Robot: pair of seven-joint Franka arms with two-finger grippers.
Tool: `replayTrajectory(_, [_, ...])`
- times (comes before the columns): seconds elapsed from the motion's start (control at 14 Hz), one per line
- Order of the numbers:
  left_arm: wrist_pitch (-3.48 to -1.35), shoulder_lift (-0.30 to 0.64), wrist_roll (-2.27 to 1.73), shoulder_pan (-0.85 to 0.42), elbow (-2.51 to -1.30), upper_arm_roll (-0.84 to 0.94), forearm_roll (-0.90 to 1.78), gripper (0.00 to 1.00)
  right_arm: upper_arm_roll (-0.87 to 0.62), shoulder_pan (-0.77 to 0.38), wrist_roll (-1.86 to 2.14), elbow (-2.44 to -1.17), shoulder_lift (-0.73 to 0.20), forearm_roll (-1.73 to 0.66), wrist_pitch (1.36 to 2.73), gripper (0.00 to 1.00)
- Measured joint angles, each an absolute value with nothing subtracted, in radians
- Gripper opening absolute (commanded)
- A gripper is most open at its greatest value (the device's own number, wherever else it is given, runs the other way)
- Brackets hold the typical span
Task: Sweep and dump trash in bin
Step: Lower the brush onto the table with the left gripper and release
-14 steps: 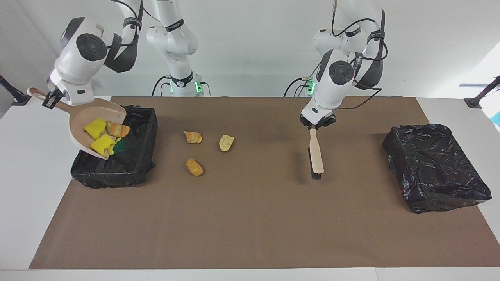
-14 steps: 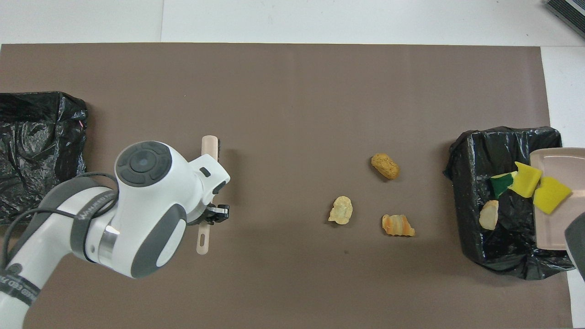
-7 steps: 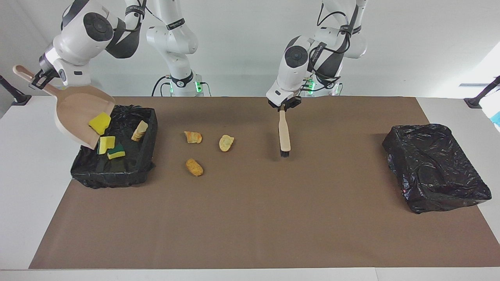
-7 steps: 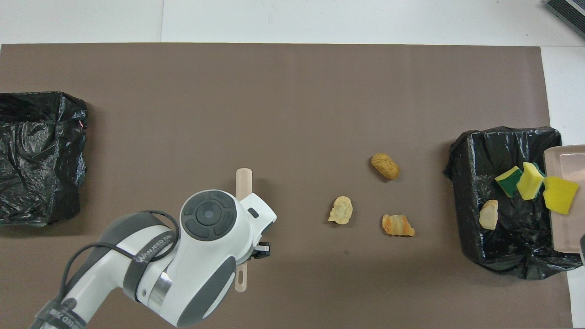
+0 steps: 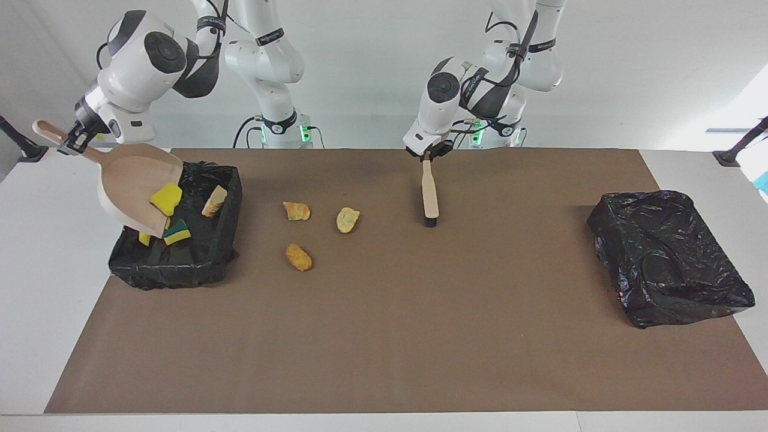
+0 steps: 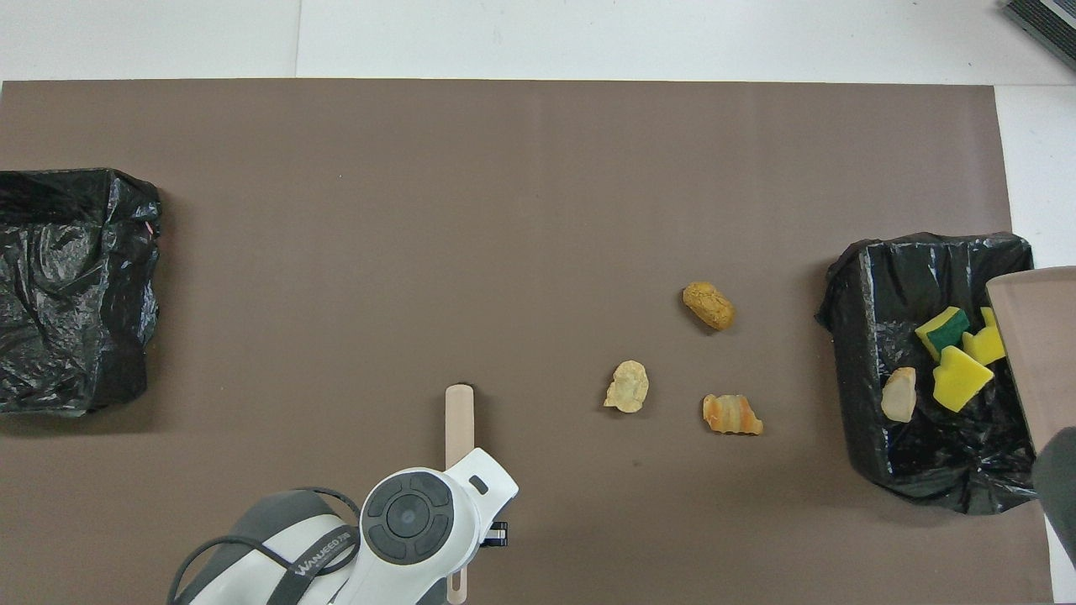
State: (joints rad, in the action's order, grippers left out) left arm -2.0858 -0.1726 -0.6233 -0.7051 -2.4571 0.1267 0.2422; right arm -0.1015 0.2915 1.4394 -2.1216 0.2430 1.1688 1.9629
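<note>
Trash (image 5: 298, 257) scraps on brown mat (image 5: 384, 336)

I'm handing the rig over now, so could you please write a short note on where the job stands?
Right hand: shut on the dustpan, tipped over the bin at the right arm's end.
Left hand: shut on the brush, over the mat.
Done: two sponge chunks and a pastry piece lie in the bin; one yellow chunk is at the dustpan's lip.
Left: three scraps on the mat.

"WANJEED" band on left arm (image 6: 277, 559); nothing else legible.
</note>
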Motion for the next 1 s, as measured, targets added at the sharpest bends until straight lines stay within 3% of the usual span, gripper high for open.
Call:
replayTrajectory(0.07, [-2.087,-0.173,-0.623,-0.705,-2.457,0.124,0.242,0.71,-0.101,0.292,1.439,-2.122,0.257,1.173,1.96,0.0])
replayTrajectory(0.14, [-2.088,-0.173,-0.623,-0.705,-2.457,0.122,0.242,0.98,-0.101,0.292,1.439,-2.122,0.267,1.16,1.959,0.0])
replayTrajectory(0.64, [-2.097,-0.178,-0.617,-0.648,-2.406,0.094,0.227,1.0,-0.101,0.293,1.324,-2.095,0.253,0.686,1.887,0.0])
replayTrajectory(1.0, [-2.008,-0.196,-0.339,-0.333,-2.26,0.082,0.166,1.0,-0.106,0.238,0.955,-2.079,0.232,0.373,1.849,0.0])
